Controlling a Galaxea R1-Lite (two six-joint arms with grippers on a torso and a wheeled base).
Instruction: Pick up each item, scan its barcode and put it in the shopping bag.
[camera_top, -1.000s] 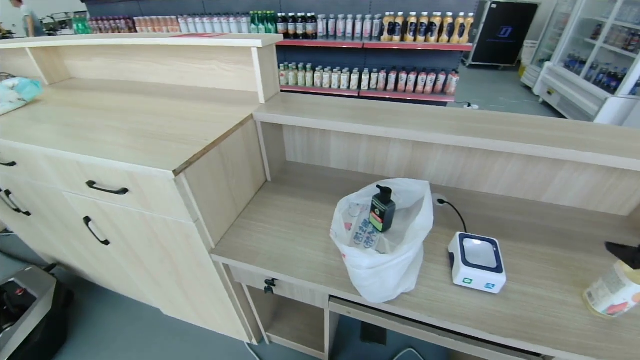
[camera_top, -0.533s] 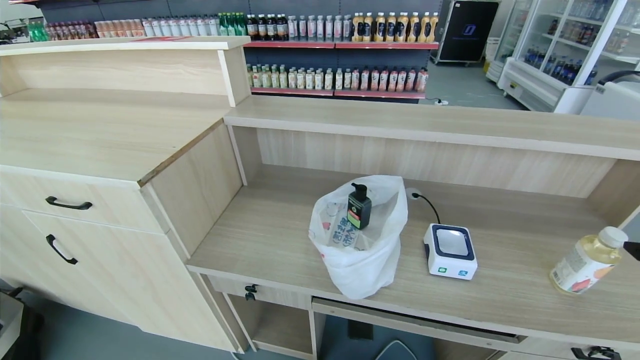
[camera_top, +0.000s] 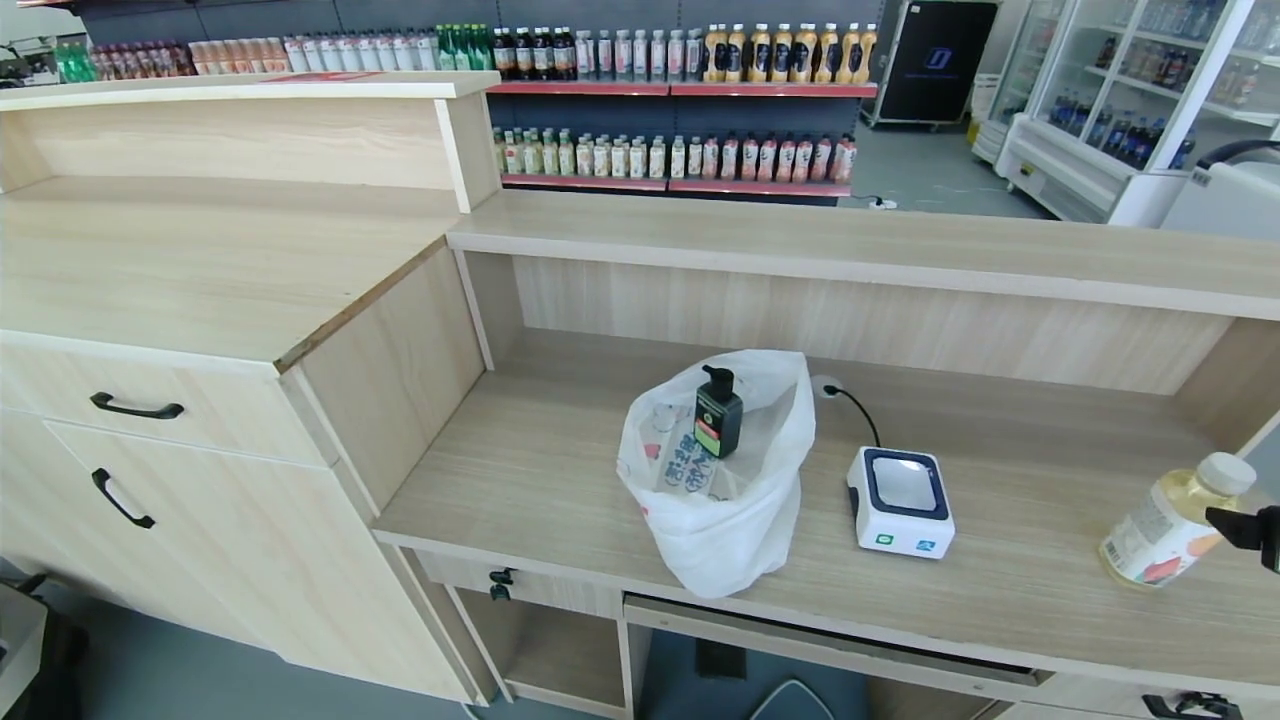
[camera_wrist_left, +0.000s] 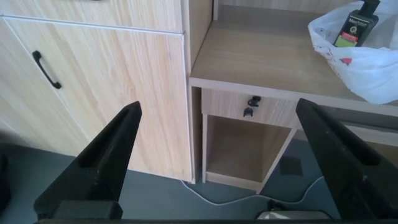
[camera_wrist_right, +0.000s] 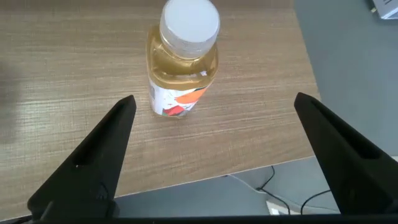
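You are about to grab the yellow drink bottle (camera_top: 1175, 525), so here is how to do it well.

Start with the big things. The wooden counter (camera_top: 560, 470) is flat. The bottle stands up on it at the far right, close to the near edge. A bump could tip it or knock it off, so come in slow and level.

The white shopping bag (camera_top: 730, 530) sits in the middle of the counter with its mouth open. A black pump bottle (camera_top: 718, 420) stands inside it. The little white scanner (camera_top: 900, 500) sits just right of the bag, between the bag and the drink bottle. So your way after the grab is short and all goes left: bottle, scanner, bag.

Hold the bottle around its fat middle, not at the white cap (camera_top: 1226, 472), which is small and may slip. I think the barcode is on the label, so try not to cover all of it.

Now the pincers. The right gripper (camera_wrist_right: 214, 101) has its two fingers wide apart and holds nothing. The bottle stands just ahead of the gap, a little off its middle, and is not between the fingers yet. From the head view, one dark finger tip is just beside the bottle's right side. I cannot tell if it touches.

The left gripper (camera_wrist_left: 217, 104) is wide apart too and holds nothing. It hangs low, near the cupboard, left of the bag and well apart from the bottle.
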